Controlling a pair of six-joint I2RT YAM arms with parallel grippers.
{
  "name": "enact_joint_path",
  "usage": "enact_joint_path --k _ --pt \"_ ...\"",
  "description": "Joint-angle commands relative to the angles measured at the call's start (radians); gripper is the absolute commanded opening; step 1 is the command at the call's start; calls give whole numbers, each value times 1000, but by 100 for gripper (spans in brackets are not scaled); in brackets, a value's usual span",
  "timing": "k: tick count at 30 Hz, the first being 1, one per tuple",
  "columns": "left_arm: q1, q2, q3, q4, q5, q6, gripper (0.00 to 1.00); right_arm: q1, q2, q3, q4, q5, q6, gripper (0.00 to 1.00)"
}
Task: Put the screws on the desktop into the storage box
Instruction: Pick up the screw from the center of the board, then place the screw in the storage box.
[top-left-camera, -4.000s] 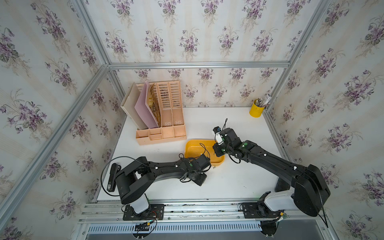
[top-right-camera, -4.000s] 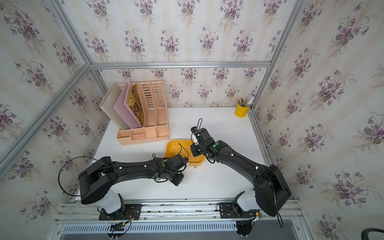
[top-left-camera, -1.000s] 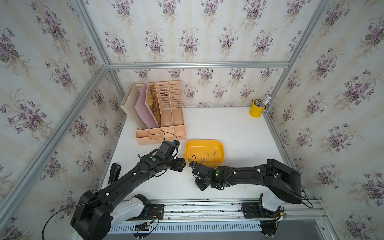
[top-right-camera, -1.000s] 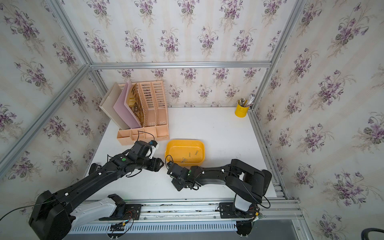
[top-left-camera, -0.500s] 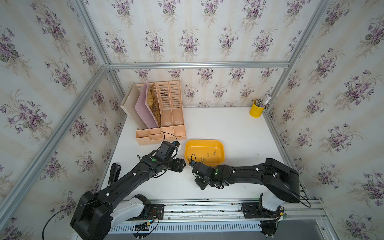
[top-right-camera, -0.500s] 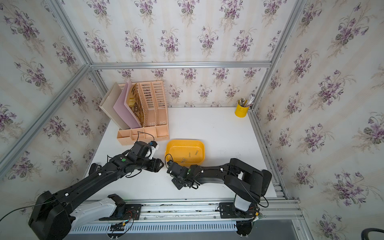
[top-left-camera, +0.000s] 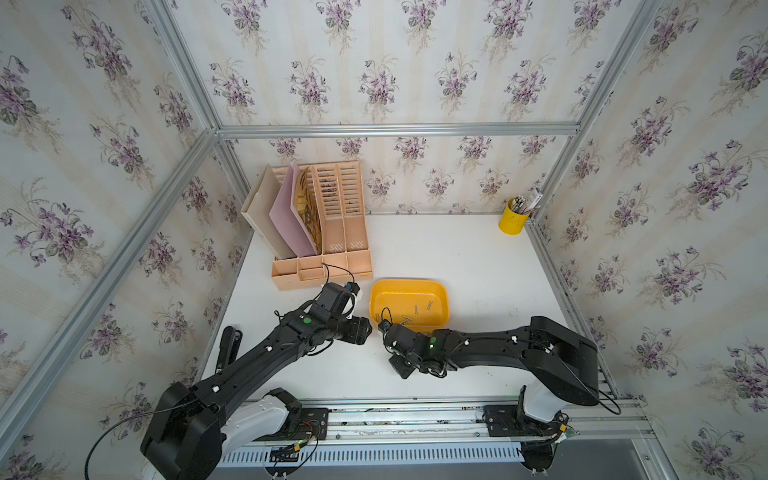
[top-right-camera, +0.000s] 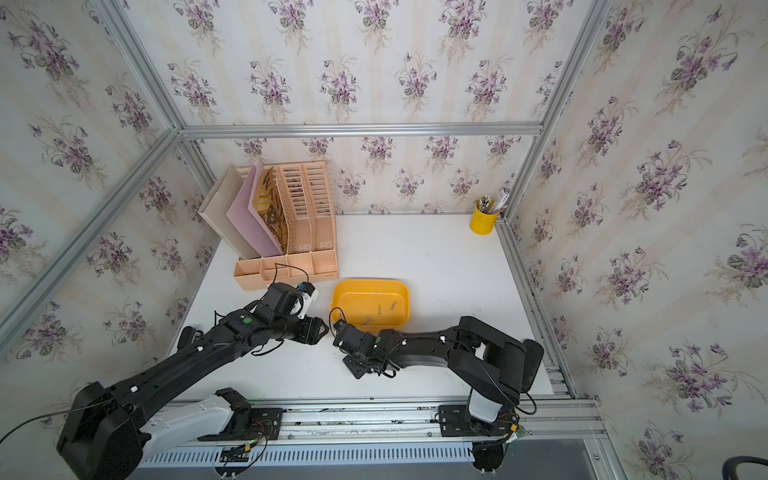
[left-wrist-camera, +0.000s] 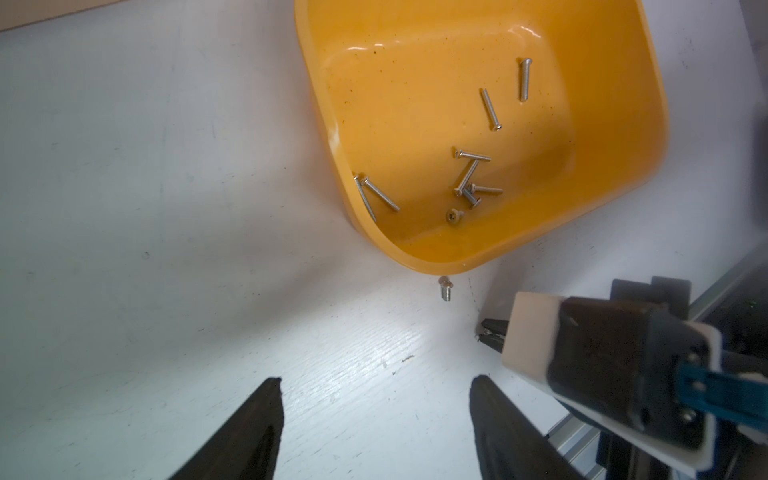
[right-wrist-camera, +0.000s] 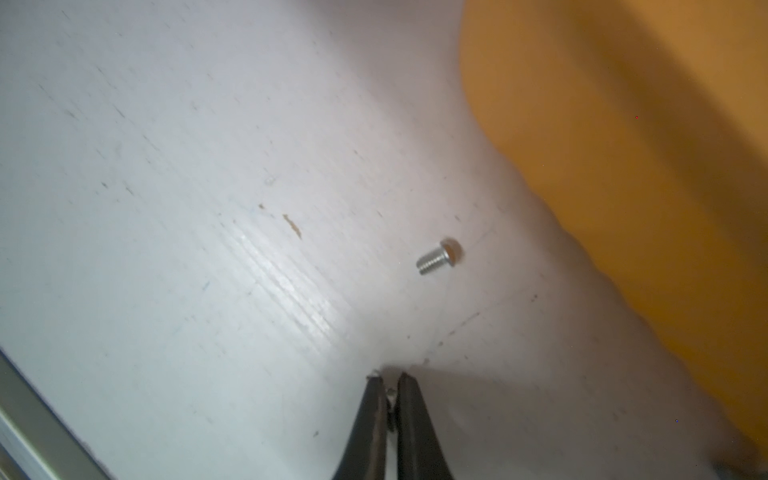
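White bench: flat painted top, aluminium rails round it, a bit scuffed up close. The biggest thing on it is the peach slatted plastic file organizer at the back left. A cream folder and a pink one lean in its slots.

Next is the storage box, a shallow glossy yellow-orange plastic tub with rounded corners and a rolled rim. It sits mid-bench, between the two arms' ends and a little beyond them. In the left wrist view I count roughly nine screws lying on its floor, thin silver ones of mixed lengths. A few are piled across each other and two rest against a wall.

A small yellow pen cup, round and stuffed with pens, stands in the back right corner.

The left pincer is spread wide with nothing in it, hanging over bare bench just short of the box. The right pincer is clenched down at the bench surface, with a tiny screw nipped between its tips and mostly hidden.

One stubby round-headed screw lies loose on the bench, just beside the box's outer wall near a corner.
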Motion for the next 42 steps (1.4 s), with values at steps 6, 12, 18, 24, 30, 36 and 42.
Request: enact_joint_path --k 6,12,18,24,30,36,42 --pt "1 -2 -5 8 24 3 74 -49 -128 83 -76 -27 -16 0" --pt "-6 16 -39 42 92 -24 71 -214 -219 167 -113 -67 -70 0" --pt "-116 10 -90 132 38 -114 68 -389 -108 229 -89 -162 -113 0" --pt "-267 123 -41 146 -101 -144 66 -401 7 251 -67 -144 -124 9" --pt "-323 219 -1 153 -179 -148 66 -402 19 217 -39 -144 -117 23" --pt "-367 333 33 182 -268 -158 60 -403 -12 205 -46 -117 -126 25" --pt "-382 372 45 203 -305 -158 58 -402 -71 176 -53 -101 -124 25"
